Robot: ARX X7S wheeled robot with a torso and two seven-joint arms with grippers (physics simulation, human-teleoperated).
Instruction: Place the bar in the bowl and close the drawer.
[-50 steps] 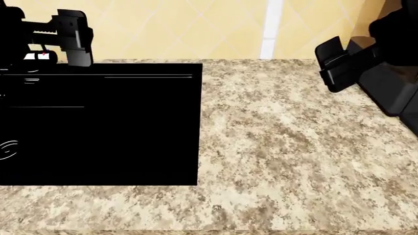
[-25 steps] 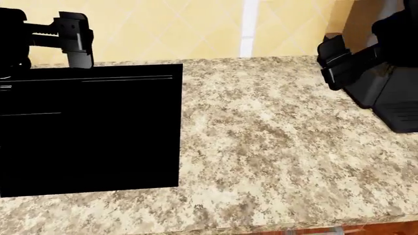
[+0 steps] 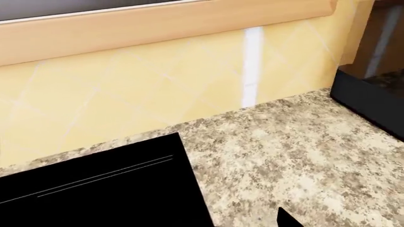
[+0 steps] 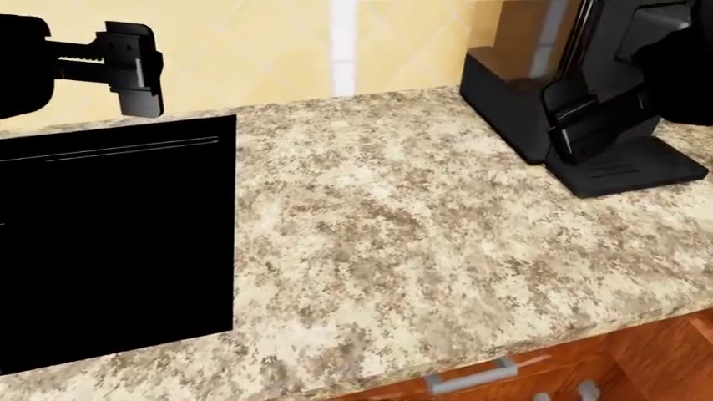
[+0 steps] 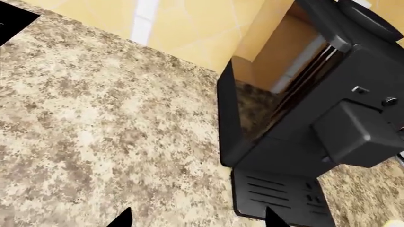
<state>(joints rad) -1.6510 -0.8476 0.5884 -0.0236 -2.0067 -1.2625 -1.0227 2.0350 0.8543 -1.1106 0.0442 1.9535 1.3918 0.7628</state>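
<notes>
The bar is out of view; a pale sliver at the bottom right corner of the right wrist view looks like the bowl. Below the counter's front edge shows reddish-brown wood with a silver bar handle (image 4: 473, 377), which looks like the drawer (image 4: 657, 359); I cannot tell how far out it stands. My left gripper (image 4: 136, 73) hangs above the back edge of a black cooktop (image 4: 112, 251), open and empty; in the left wrist view only one of its fingertips (image 3: 287, 220) stands out from the black. My right gripper (image 5: 198, 220) is open and empty over the counter, in front of a black coffee machine (image 5: 328, 118).
A speckled granite counter (image 4: 390, 234) runs from the cooktop to the coffee machine (image 4: 523, 83) at the back right. A yellow tiled wall (image 4: 279, 42) closes the back. A pale wooden ledge (image 3: 164, 23) runs above the tiles.
The head view has swung right and down: the cooktop slid left, more of the coffee machine came into sight and the wooden front with its handle appeared at the bottom. Both grippers stay empty.
</notes>
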